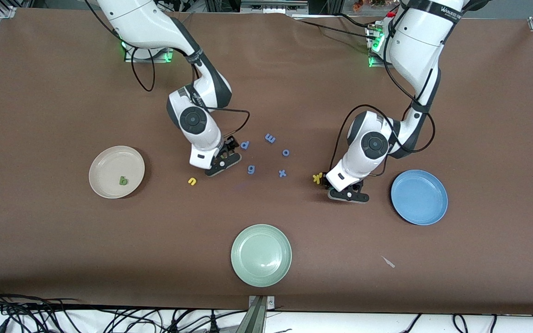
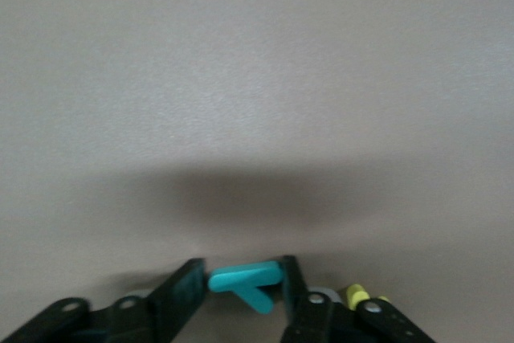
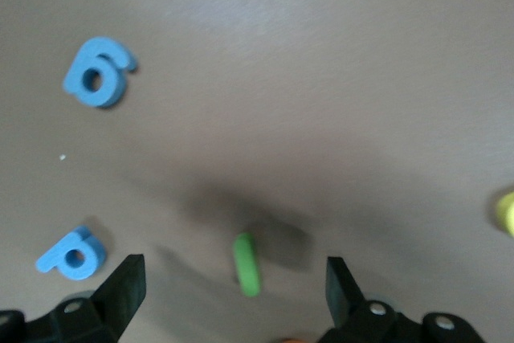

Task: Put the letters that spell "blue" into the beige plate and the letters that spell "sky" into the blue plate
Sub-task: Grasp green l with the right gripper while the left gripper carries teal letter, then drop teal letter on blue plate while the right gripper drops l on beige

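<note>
blue g (image 1: pixel 251 169), x (image 1: pixel 282 173), pale green plate (image 1: pixel 261 255)

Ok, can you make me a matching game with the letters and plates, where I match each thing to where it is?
Things:
1. dark green b
2. teal y
3. green l
4. pale green plate

Places:
A. between the fingers of the left gripper
B. on the table under the open right gripper
C. in the beige plate
D. nearest the front camera, with nothing in it

Pairs: 1-C, 2-A, 3-B, 4-D
</note>
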